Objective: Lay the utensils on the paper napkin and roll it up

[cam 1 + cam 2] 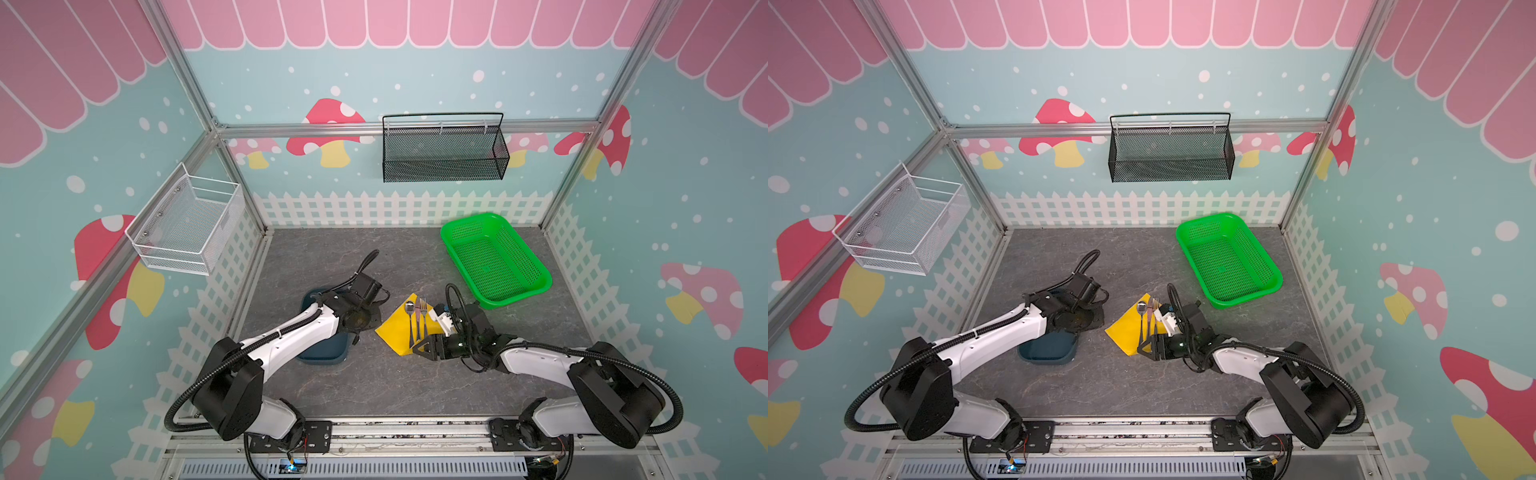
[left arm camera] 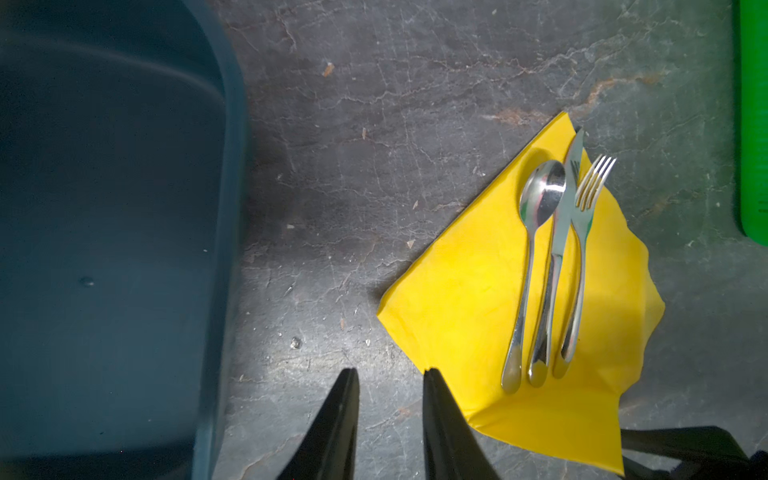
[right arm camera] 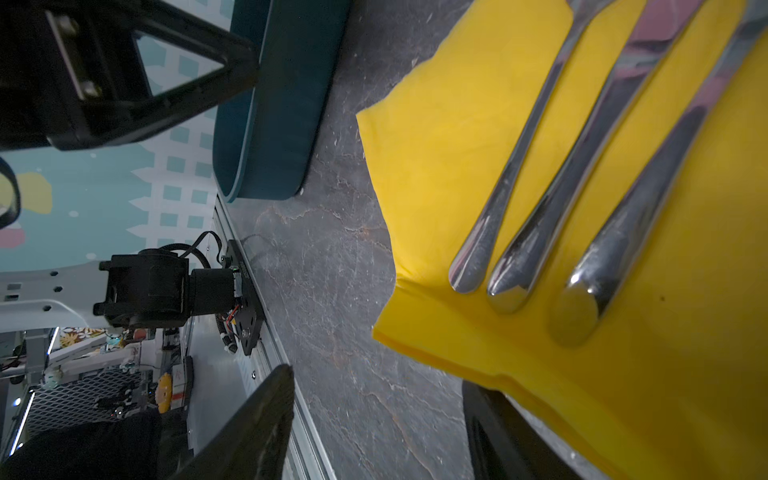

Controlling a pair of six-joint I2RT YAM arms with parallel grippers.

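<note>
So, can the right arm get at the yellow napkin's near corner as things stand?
Probably yes: its open jaws sit right at that corner of the paper napkin, which laps over one finger; the utensils lie clear, further in.

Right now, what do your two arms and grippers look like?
The left arm and right arm match: white shells, bulky black joints, black ribbed cable hoses. The left gripper and right gripper are black, with tapering pointed fingers.
</note>
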